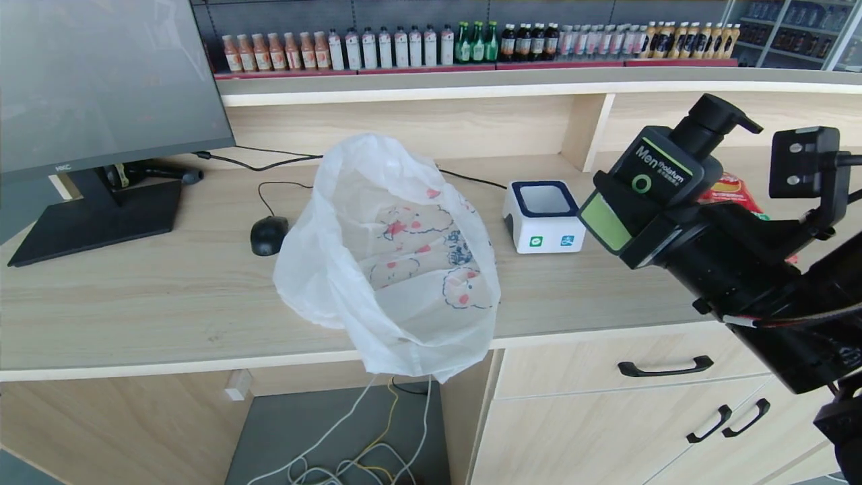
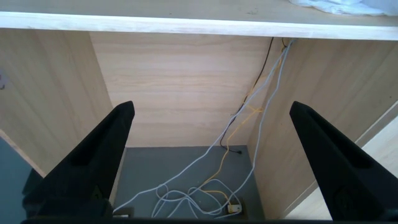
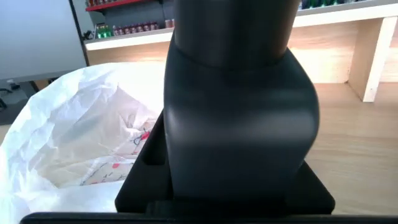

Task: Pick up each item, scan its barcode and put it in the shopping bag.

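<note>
The black pump bottle [image 1: 663,174] is clamped by its lower end in the right jaws. It is tilted, raised above the desk [image 1: 148,296] just right of the barcode scanner [image 1: 543,217], and apart from the white shopping bag [image 1: 390,263]. The left jaws are spread wide below the desk edge, gripping nothing.

White lettering on pump bottle [image 1: 663,182], icons on scanner [image 1: 542,217]

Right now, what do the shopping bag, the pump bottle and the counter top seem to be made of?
Shopping bag: thin translucent white plastic film, crinkled, print showing through.
Pump bottle: apparently hard black plastic, smooth matte sheen.
Counter top: pale wood grain, matte; laminate or veneer, cannot tell.
</note>
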Available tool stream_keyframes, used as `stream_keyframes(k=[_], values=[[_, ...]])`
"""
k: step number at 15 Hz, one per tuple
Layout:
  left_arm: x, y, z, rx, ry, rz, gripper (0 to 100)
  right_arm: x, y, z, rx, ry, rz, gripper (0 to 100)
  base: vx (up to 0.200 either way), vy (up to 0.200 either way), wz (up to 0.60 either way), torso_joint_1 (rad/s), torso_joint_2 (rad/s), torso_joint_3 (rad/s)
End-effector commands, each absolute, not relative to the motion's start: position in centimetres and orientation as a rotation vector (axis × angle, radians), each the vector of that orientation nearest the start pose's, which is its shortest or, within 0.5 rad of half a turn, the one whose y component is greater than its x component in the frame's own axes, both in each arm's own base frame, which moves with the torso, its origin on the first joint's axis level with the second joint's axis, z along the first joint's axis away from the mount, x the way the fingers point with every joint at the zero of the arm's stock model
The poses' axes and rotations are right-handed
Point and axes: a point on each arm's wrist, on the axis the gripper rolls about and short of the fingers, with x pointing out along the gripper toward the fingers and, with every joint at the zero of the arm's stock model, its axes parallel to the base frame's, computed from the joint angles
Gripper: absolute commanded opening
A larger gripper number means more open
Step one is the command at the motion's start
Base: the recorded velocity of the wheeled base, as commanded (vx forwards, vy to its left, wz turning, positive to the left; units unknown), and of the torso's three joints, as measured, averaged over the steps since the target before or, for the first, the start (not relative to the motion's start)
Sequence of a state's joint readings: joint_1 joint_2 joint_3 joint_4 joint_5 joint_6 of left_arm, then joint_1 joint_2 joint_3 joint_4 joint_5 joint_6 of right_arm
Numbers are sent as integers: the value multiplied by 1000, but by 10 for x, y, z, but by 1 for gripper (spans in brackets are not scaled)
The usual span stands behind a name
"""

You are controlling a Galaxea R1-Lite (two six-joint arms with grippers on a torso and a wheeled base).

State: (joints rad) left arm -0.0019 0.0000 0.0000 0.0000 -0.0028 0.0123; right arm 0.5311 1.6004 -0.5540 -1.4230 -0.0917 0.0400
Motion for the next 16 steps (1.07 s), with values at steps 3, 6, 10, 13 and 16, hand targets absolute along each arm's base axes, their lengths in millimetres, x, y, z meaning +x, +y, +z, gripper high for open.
stream_keyframes(k=[3,6,10,13,16], values=[[-23,0,76,5,-2,-5,100,226,129,221,151,-342,438,0,0,200,0,4,1,-1],[-23,0,76,5,-2,-5,100,229,131,218,147,-330,438,0,0,200,0,2,4,2],[-23,0,76,5,-2,-5,100,232,133,215,143,-322,439,0,0,200,0,2,1,1],[-23,0,76,8,-2,-5,100,236,136,213,121,-321,458,0,0,0,0,0,0,0],[-23,0,76,8,-2,-5,100,251,146,215,99,-341,505,0,0,0,0,0,0,0]])
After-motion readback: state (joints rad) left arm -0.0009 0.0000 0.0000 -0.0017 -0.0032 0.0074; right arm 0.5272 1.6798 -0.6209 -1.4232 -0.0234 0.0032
